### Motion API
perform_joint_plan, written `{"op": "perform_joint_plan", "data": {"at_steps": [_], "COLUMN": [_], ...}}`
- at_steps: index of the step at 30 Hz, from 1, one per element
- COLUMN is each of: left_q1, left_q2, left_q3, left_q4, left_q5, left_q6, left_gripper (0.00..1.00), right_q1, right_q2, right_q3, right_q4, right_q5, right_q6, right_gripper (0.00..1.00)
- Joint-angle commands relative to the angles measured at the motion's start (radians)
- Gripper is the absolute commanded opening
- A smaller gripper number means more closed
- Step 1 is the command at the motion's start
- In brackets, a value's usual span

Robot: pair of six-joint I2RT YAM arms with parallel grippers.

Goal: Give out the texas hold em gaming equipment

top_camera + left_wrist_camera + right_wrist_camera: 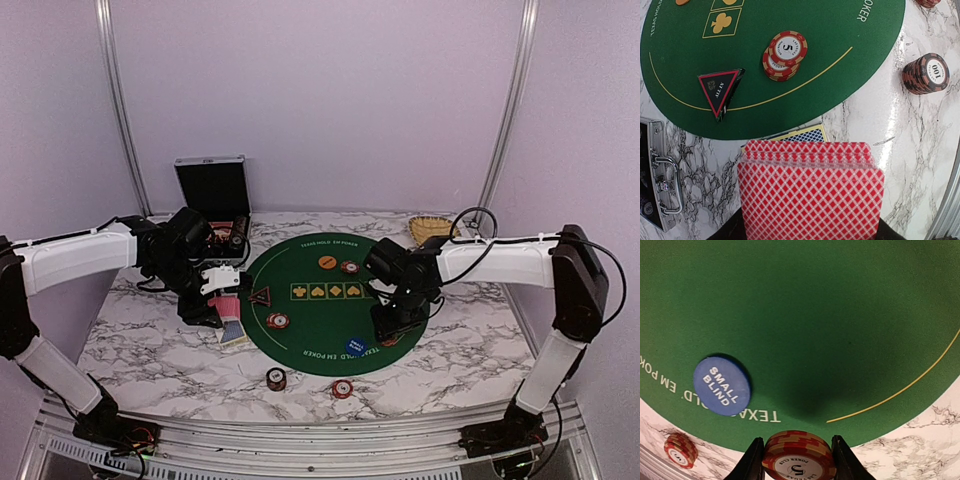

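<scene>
Top external – left arm comes in from the left, elbow bent, wrist down at the round green mat's (310, 300) left edge. Left gripper (215, 312) is clamped on a red-backed deck (228, 306) over the marble. Right arm stretches in from the right, its forearm level and its wrist dropped over the mat's near-right part. Orange button (327, 262), blue button (358, 346) and triangular marker (261, 296) all lie on the mat. Two chip stacks (276, 379) sit on marble just off the near rim. Black case (212, 190) stands open behind the left arm, contents not legible. Wicker basket (432, 228) is at far right; I cannot tell its contents.

Left wrist – the deck fills the near frame, fanned slightly, fingers hidden behind it. A blue-backed card (802, 135) peeks out beneath. Beyond it are the marker, marked ALL IN, and a stack of 5 chips (785, 54), both on the mat. A 100 stack (926, 74) is off the mat to the right.

Right wrist – right gripper (797, 462) pinches a 5-chip stack (797, 455) between both fingers (752, 462), above the mat's edge. The SMALL BLIND disc lies ahead and left, apart from the grip.
</scene>
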Motion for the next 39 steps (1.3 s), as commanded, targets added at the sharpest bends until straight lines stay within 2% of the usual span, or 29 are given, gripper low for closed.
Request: {"op": "perform_joint_plan", "data": {"at_steps": [1,18,19,21,23,25,28,35,39], "left_q1": [0.006,0.006,0.006,0.006,0.006,0.006,0.006,0.006,0.006], "left_q2": [-0.019,-0.021,-0.020,-0.017,-0.018,-0.019,-0.022,-0.021,-0.023], "left_q3": [0.030,0.029,0.029,0.031,0.033,0.032,0.032,0.032,0.029], "left_q4": [-0.029,-0.034,-0.034,-0.034,-0.034,-0.034,-0.036,-0.036,-0.037], "left_q5": [0.025,0.025,0.027,0.030,0.030,0.029,0.028,0.028,0.027], "left_q6": [-0.003,-0.001,0.000,0.000,-0.002,-0.001,-0.001,-0.005,-0.004], "left_gripper": [0.00,0.00,0.00,0.00,0.00,0.00,0.00,0.00,0.00], "right_q1": [-0.037,-0.065,-0.067,-0.074,-0.076,-0.077,-0.077,-0.070,0.004], "right_q2": [0.005,0.060,0.061,0.065,0.062,0.060,0.054,-0.021,-0.055], "right_q3": [-0.028,-0.084,-0.092,-0.104,-0.108,-0.103,-0.088,0.001,0.082], "right_q4": [0.072,0.153,0.155,0.161,0.164,0.160,0.142,0.063,0.020], "right_q5": [0.021,0.001,0.002,0.001,0.006,0.019,0.040,0.092,0.105], "right_q6": [-0.016,-0.025,-0.025,-0.024,-0.023,-0.022,-0.024,-0.026,-0.026], "right_gripper": [0.14,0.22,0.25,0.38,0.56,0.63,0.67,0.69,0.74]}}
